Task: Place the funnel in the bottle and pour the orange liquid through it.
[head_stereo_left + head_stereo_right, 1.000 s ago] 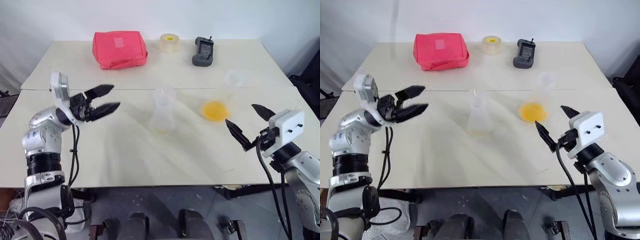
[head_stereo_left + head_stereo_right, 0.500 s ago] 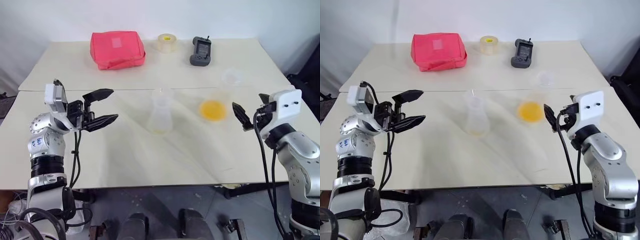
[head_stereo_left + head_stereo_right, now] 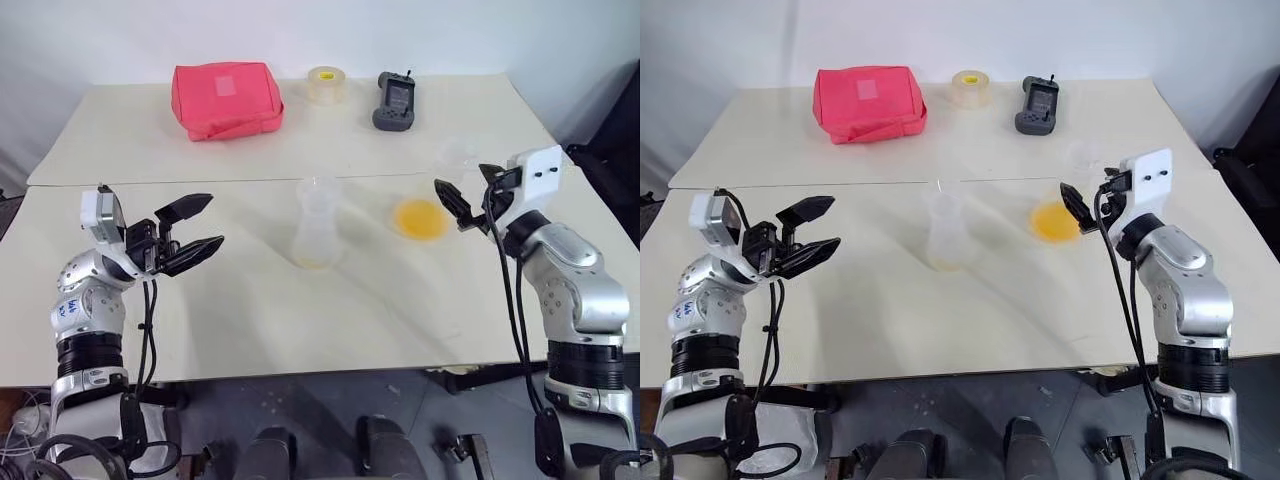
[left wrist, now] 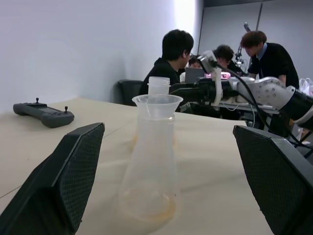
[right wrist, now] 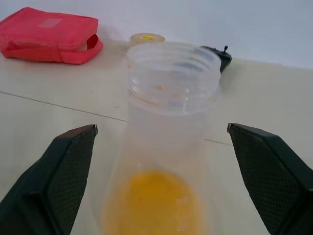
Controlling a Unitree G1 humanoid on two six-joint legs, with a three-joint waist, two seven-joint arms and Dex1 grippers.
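Observation:
The clear flask-shaped bottle (image 3: 317, 232) stands mid-table with the small clear funnel (image 4: 157, 105) seated in its neck and a faint orange tint at its base. To its right stands a clear wide-mouthed container (image 5: 171, 93) holding the orange liquid (image 3: 421, 218). My right gripper (image 3: 466, 190) is open just short of that container, a finger to either side of it in the right wrist view, not touching it. Well left of the bottle, my left gripper (image 3: 211, 221) hangs open and empty, pointing at it.
A red pouch (image 3: 225, 98), a tape roll (image 3: 326, 84) and a black controller (image 3: 394, 100) lie along the far side of the table (image 3: 250, 320). People (image 4: 264, 54) sit beyond the table in the left wrist view.
My right gripper has moved level and forward to the container of orange liquid. The left gripper has hardly shifted. The bottle and container stand as before.

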